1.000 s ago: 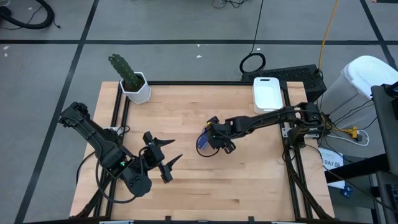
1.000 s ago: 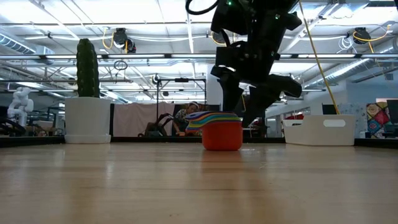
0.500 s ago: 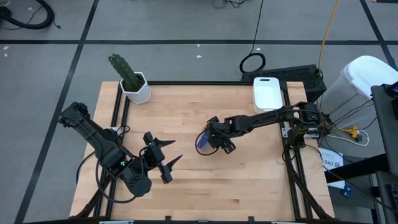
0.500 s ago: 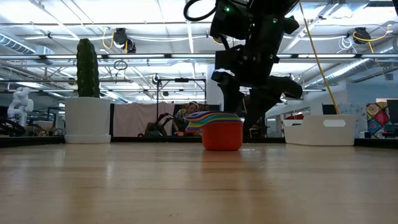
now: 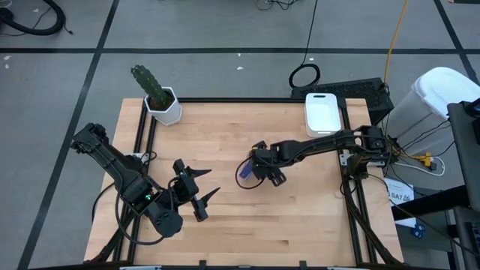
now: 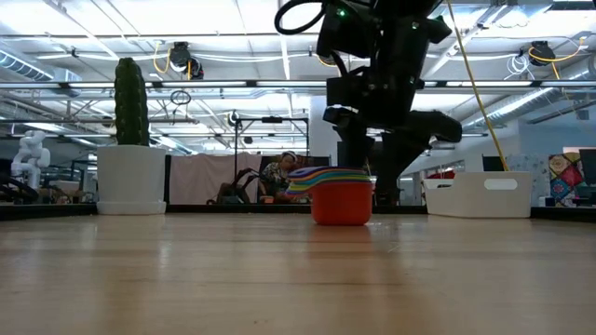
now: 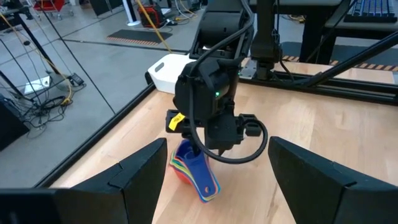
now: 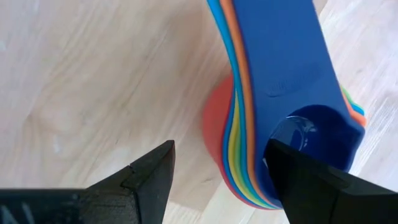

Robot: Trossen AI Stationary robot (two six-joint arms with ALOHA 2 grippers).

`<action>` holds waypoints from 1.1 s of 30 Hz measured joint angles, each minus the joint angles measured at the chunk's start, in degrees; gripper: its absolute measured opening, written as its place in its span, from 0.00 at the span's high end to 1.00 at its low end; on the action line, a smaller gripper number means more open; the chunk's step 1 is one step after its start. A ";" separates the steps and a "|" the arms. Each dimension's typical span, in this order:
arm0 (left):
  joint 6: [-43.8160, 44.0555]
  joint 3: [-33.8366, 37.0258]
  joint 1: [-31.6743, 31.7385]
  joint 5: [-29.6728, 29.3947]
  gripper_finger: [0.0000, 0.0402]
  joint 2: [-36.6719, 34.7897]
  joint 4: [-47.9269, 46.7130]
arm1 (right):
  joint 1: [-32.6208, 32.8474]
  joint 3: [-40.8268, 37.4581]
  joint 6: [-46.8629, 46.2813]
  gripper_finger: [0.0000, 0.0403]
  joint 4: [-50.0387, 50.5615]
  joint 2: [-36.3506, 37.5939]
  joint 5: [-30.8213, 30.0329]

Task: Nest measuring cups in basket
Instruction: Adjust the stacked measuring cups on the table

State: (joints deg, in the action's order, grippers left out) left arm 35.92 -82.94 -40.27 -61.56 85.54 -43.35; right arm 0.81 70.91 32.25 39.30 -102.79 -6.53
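Blue-topped measuring cups (image 8: pixel 273 106) | nested, apparently between right gripper (image 8: pixel 217 180) jaws | jaws spread

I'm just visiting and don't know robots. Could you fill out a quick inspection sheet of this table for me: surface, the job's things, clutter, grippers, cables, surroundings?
Surface: wooden table, bare in most places.
Job's things: measuring cups nested in one stack mid-table, dark blue on top, red outermost; white basket at the far right corner, no cups in it.
Clutter: cactus pot at the far left corner.
Grippers: right gripper open, over the stack; left gripper open, waiting near the front left.
Cables: yellow cable and a black loop on the floor.
Surroundings: grey floor; person seated beyond the table.
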 joint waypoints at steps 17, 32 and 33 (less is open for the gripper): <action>-0.20 0.00 0.00 0.00 0.30 0.00 0.13 | 2.68 1.02 -7.89 0.40 12.03 0.10 0.35; -0.15 -0.02 0.00 0.22 0.30 -0.02 0.16 | 5.76 0.70 -9.01 0.40 11.23 6.44 -5.15; -0.15 -0.02 0.00 0.22 0.30 -0.02 0.17 | 5.96 0.70 -9.07 0.40 11.11 6.81 -5.26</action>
State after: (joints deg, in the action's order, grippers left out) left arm 35.77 -82.96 -40.27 -61.34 85.52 -43.19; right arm 6.77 71.61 23.18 50.41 -95.98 -11.79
